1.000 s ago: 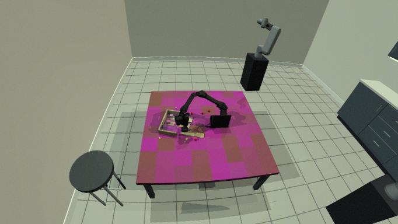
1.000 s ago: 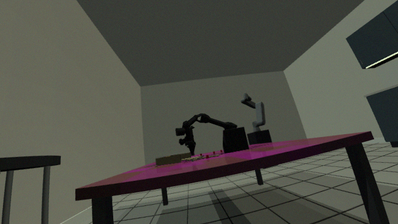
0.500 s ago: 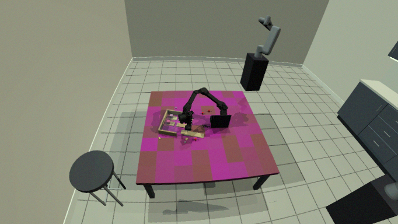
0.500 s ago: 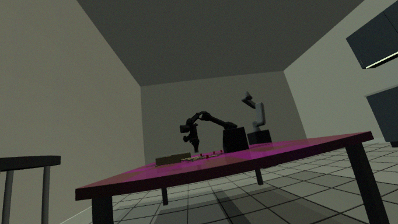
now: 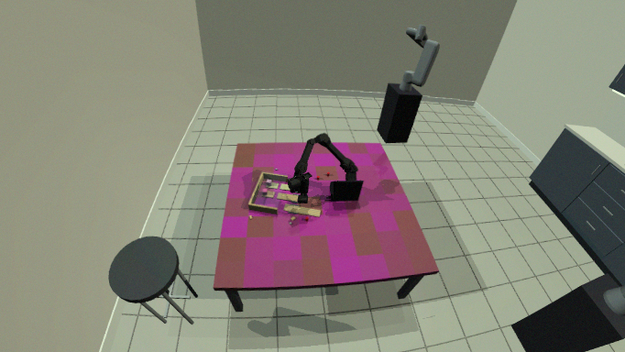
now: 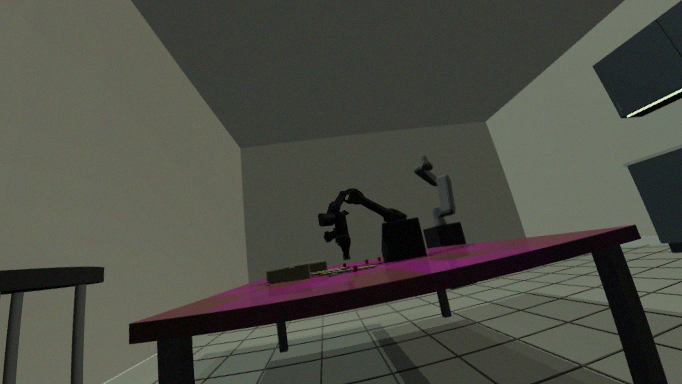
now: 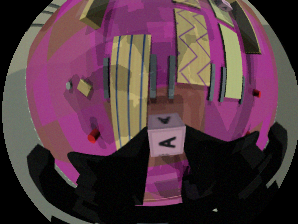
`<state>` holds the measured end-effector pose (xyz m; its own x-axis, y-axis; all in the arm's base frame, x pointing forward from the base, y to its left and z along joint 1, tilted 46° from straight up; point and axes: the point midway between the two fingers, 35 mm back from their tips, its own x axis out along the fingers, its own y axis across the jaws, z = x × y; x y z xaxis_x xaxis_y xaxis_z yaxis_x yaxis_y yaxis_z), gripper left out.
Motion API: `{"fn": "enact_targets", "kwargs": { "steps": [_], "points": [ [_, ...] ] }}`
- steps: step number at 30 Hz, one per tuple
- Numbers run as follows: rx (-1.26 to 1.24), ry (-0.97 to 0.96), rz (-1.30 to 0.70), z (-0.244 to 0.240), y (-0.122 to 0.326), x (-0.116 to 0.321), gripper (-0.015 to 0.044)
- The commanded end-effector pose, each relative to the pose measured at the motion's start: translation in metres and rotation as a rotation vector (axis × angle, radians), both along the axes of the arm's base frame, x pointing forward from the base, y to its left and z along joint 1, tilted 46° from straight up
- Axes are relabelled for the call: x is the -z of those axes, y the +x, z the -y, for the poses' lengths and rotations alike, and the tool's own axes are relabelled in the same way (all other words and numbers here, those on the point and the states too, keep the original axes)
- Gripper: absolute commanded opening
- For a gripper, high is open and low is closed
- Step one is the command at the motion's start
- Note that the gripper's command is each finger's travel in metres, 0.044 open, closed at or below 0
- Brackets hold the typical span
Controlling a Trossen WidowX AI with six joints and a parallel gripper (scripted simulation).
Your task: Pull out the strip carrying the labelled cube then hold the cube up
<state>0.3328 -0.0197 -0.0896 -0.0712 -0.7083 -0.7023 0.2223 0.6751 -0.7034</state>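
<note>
My gripper is shut on the pale pink cube, which shows a black letter A, and holds it above the table. The blue-striped strip lies on the table outside the tray, with nothing on it; its near end is hidden by the gripper in the wrist view. The zigzag strip and the plain yellow strip lie beside it, partly cut off or hidden. Short strip pieces lie inside the tray, apart from the longer parts.
The wooden tray is open toward the arm's base; two small pinkish cubes are in it. Dark upright guides flank the strips. Red pegs and a small yellow block lie around them.
</note>
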Motion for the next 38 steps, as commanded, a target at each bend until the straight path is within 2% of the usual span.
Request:
{"fn": "enact_targets", "kwargs": {
  "steps": [1, 9, 17, 38],
  "points": [
    [0.000, 0.005, 0.007, -0.001, -0.014, -0.004, 0.0000],
    [0.000, 0.004, 0.006, 0.002, -0.037, -0.006, 0.0000],
    [0.000, 0.006, 0.006, -0.024, -0.034, -0.032, 0.0000],
    [0.000, 0.006, 0.006, -0.024, -0.034, -0.032, 0.0000]
  ]
}}
